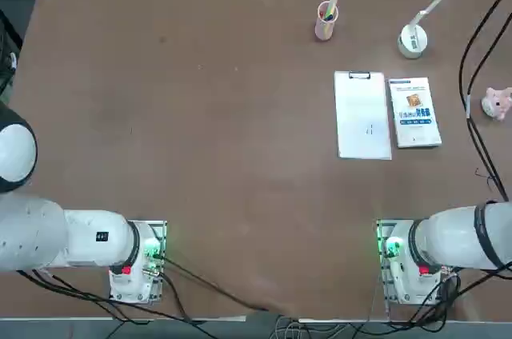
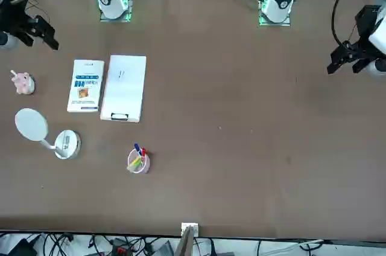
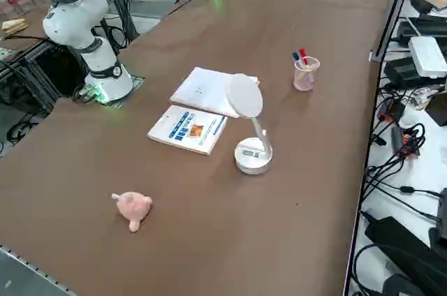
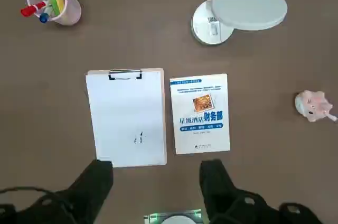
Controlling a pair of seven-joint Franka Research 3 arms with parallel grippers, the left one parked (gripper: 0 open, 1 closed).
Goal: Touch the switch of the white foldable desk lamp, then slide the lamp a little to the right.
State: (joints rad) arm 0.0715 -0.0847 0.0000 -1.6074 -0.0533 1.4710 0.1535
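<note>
The robot has white, rounded arms with black cables.

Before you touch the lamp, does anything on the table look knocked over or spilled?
No, nothing stands out: the lamp and pen cup stand upright, and the book and clipboard lie flat. The right gripper hovers open above the table.

White lamp [image 3: 253, 156], pink pig [image 3: 133, 209], brown table [image 3: 209, 240]

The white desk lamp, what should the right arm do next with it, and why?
Probably move the open right gripper forward over the lamp's base: the gripper hangs nearer the clipboard, and the lamp stands beyond the book.
</note>
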